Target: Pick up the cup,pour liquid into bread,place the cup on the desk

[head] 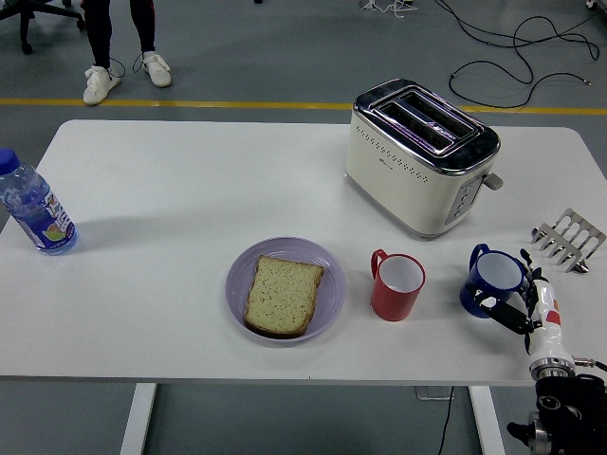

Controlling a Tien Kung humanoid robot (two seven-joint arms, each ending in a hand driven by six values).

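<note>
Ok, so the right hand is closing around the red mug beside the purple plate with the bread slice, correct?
Not quite. The head view shows the right hand at the blue ceramic mug, its fingers wrapped around that mug's right side. The red ceramic mug stands untouched between it and the round purple plate holding the slice of bread.

Bright, even light (soft shadows)

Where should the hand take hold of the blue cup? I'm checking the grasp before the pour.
Grip the blue cup around its body from the right. It stands upright with its handle pointing up-left, away from the right hand, so the round wall on that side is free. The fingers already curl against it.
</note>
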